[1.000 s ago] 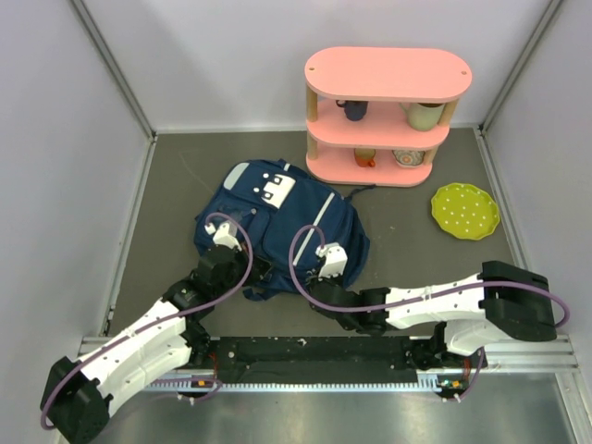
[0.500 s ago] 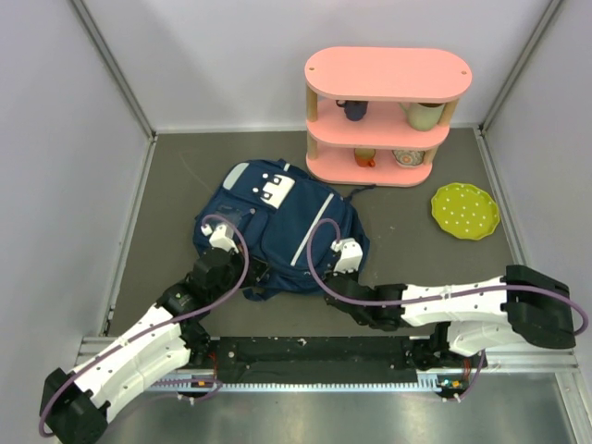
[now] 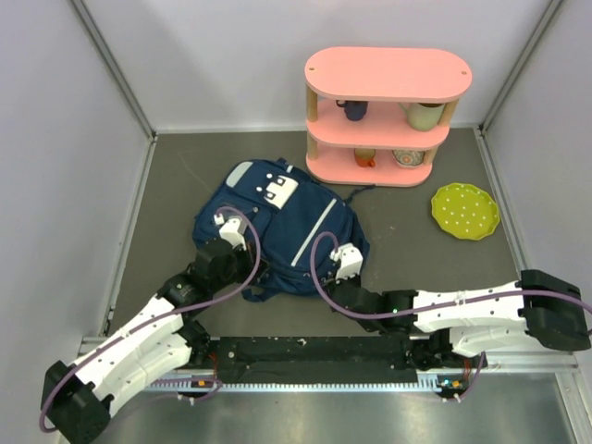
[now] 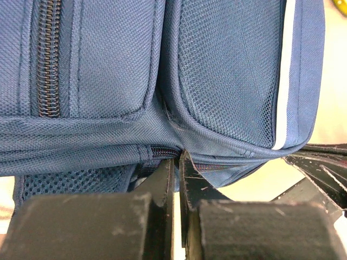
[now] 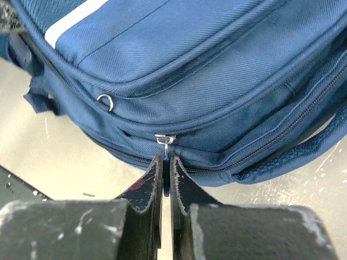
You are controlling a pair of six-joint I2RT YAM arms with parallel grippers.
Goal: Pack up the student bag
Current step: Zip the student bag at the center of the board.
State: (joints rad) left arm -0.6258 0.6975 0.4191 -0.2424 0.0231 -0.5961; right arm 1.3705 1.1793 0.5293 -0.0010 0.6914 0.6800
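Observation:
The student bag (image 3: pixel 287 217) is a navy backpack lying flat on the grey table, white patches toward the back, with a thin white stripe (image 4: pixel 283 76). My left gripper (image 3: pixel 237 239) is at its left side. In the left wrist view that left gripper (image 4: pixel 177 160) is shut, its tips pinching the bag's edge at a zipper seam. My right gripper (image 3: pixel 344 268) is at the bag's near right edge. In the right wrist view the right gripper (image 5: pixel 166 158) is shut on the blue tab of a zipper pull (image 5: pixel 164 142) hanging from a small metal slider.
A pink three-tier shelf (image 3: pixel 388 74) with mugs and bowls stands at the back right. A green dotted plate (image 3: pixel 465 211) lies to the right of the bag. Grey walls close in the table on three sides.
The right gripper has moved right along the bag's near edge, its arm stretching lower and flatter. The left gripper has shifted slightly toward the back, and both stay shut.

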